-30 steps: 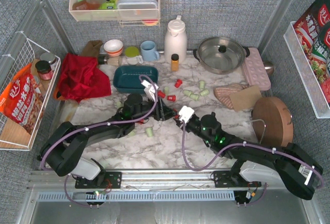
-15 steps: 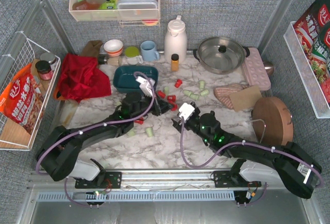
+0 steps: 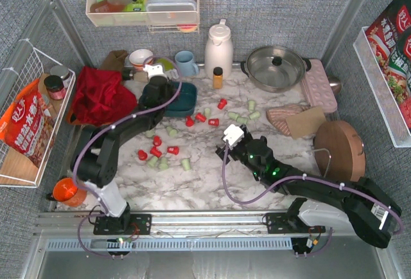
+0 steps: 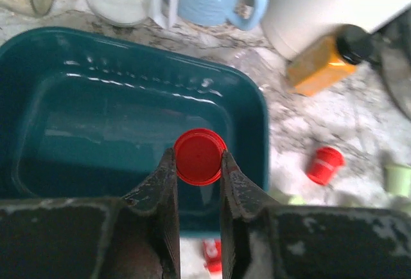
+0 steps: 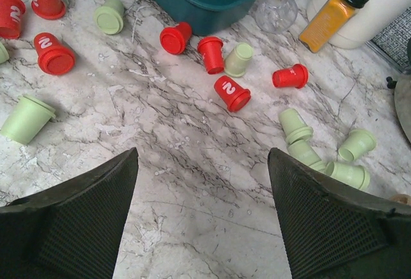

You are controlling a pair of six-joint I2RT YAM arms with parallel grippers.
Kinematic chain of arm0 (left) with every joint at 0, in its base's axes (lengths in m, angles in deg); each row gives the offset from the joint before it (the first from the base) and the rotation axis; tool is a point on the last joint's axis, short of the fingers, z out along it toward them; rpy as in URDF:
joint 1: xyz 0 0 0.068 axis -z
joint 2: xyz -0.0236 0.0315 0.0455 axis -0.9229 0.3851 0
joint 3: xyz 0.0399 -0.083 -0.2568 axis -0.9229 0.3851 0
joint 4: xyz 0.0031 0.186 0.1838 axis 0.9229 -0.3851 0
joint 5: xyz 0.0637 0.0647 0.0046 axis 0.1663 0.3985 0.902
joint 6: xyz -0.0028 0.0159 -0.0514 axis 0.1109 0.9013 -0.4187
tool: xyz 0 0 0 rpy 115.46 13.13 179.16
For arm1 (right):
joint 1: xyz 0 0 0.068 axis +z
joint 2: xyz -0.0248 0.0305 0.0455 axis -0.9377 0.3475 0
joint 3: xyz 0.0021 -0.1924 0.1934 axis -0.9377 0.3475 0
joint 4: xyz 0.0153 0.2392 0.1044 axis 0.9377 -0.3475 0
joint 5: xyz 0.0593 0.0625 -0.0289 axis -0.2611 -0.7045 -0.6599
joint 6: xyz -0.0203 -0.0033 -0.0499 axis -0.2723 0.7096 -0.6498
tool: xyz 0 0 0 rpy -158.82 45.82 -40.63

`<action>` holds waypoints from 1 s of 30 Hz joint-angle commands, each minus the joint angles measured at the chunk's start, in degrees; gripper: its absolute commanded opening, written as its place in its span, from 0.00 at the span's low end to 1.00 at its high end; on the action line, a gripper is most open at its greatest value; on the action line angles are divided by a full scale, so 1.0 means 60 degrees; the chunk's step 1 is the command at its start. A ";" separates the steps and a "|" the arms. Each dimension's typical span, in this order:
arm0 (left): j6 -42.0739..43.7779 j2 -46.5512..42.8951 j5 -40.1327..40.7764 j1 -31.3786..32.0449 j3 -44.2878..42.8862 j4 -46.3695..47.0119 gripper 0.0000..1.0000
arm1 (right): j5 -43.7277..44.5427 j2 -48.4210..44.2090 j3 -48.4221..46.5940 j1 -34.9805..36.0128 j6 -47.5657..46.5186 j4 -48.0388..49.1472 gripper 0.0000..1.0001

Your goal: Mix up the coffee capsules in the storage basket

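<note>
My left gripper (image 3: 158, 91) hangs over the dark teal storage basket (image 3: 187, 101) and is shut on a red coffee capsule (image 4: 200, 155), held above the basket's floor (image 4: 96, 131). The basket looks empty inside. Red and mint green capsules lie loose on the marble: one group near the basket (image 3: 201, 117), one to the left (image 3: 157, 152), and green ones to the right (image 3: 241, 119). My right gripper (image 3: 225, 143) is open and empty, well above bare marble (image 5: 202, 163), with a red capsule (image 5: 231, 92) and green capsules (image 5: 297, 126) ahead of it.
An orange-brown bottle (image 3: 218, 77), white thermos (image 3: 218, 49), blue mug (image 3: 186, 63) and steel pot (image 3: 276, 67) stand behind the basket. A red cloth (image 3: 101, 96) lies at the left, a round wooden board (image 3: 340, 150) at the right, and an orange cup (image 3: 69, 192) at the near left.
My left arm has swung from the table's middle up and left to over the basket, carrying the red capsule. The right gripper has barely moved.
</note>
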 commanded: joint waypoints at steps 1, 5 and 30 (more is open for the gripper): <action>0.0306 0.1337 0.0437 -0.0332 -0.1486 -0.1418 0.27 | 0.0158 -0.0084 -0.0126 0.0010 0.0136 -0.0144 0.86; 0.0135 0.1412 0.0939 -0.0350 -0.1529 -0.1827 0.58 | 0.0216 -0.0106 -0.0161 0.0010 0.0198 -0.0241 0.86; -0.0712 -0.2342 0.2846 -0.0351 0.3656 -0.2638 0.67 | -0.0164 0.0256 -0.0502 0.0010 0.0663 -0.0660 0.86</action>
